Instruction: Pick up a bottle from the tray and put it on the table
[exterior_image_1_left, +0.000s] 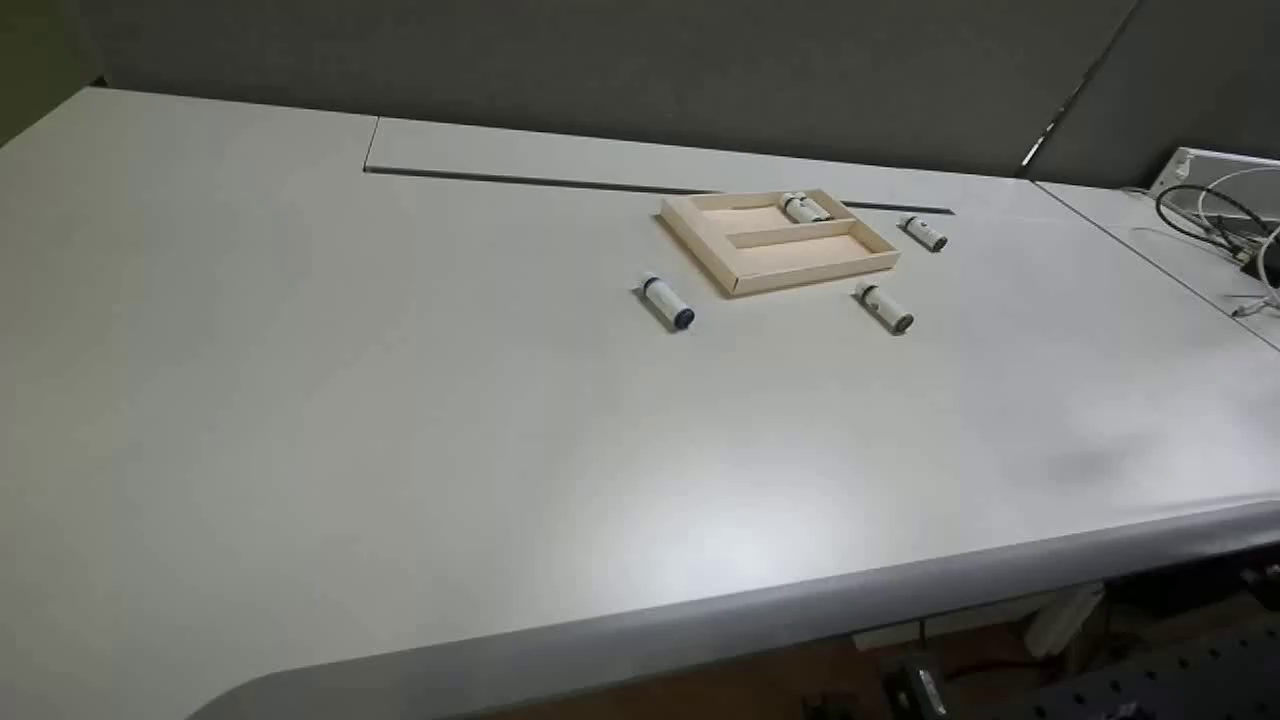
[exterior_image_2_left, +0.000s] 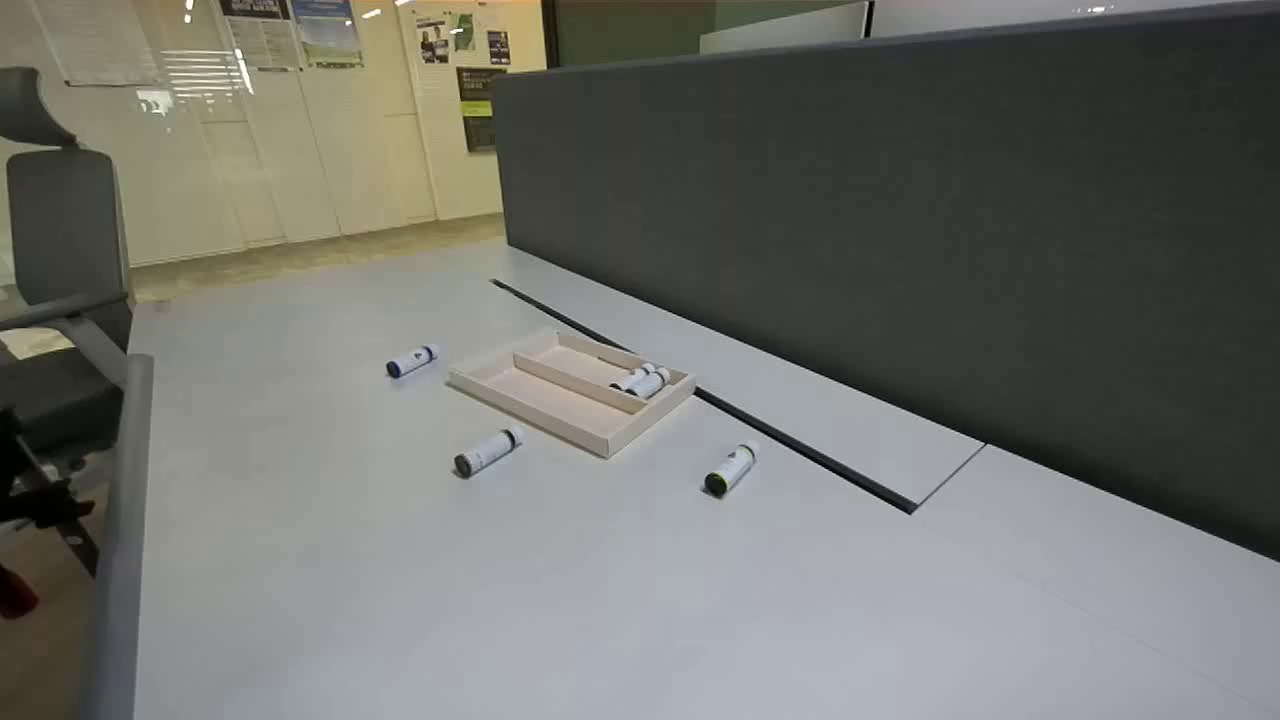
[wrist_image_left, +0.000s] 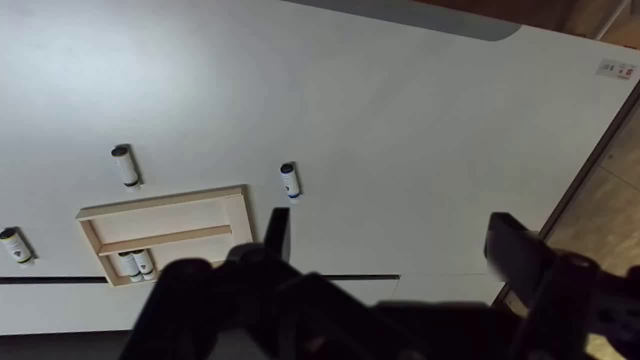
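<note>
The pale wooden tray (exterior_image_1_left: 697, 243) (exterior_image_2_left: 530, 413) (wrist_image_left: 160, 201) lies on the off-white table (exterior_image_1_left: 400, 400) (exterior_image_2_left: 350, 600) (wrist_image_left: 400, 125). Two small white bottles (exterior_image_1_left: 803, 208) (exterior_image_2_left: 650, 383) (wrist_image_left: 144, 263) lie side by side in one end of its back compartment; its front compartment holds nothing. Three more bottles lie on the table around the tray: a blue-banded bottle (exterior_image_1_left: 667, 303) (exterior_image_2_left: 412, 361) (wrist_image_left: 290, 181), a dark-banded bottle (exterior_image_1_left: 886, 308) (exterior_image_2_left: 489, 452) (wrist_image_left: 125, 166) and a yellow-green-banded bottle (exterior_image_1_left: 923, 234) (exterior_image_2_left: 732, 469) (wrist_image_left: 16, 246). My gripper (wrist_image_left: 390, 214) shows only in the wrist view, wide open and empty, high above the table.
A dark grey partition (exterior_image_1_left: 600, 70) (exterior_image_2_left: 880, 230) stands along the table's back. A dark slot (exterior_image_1_left: 520, 181) (exterior_image_2_left: 830, 463) runs behind the tray. Cables (exterior_image_1_left: 1220, 220) lie at the far right in an exterior view. A chair (exterior_image_2_left: 65, 230) stands beyond the rounded front edge.
</note>
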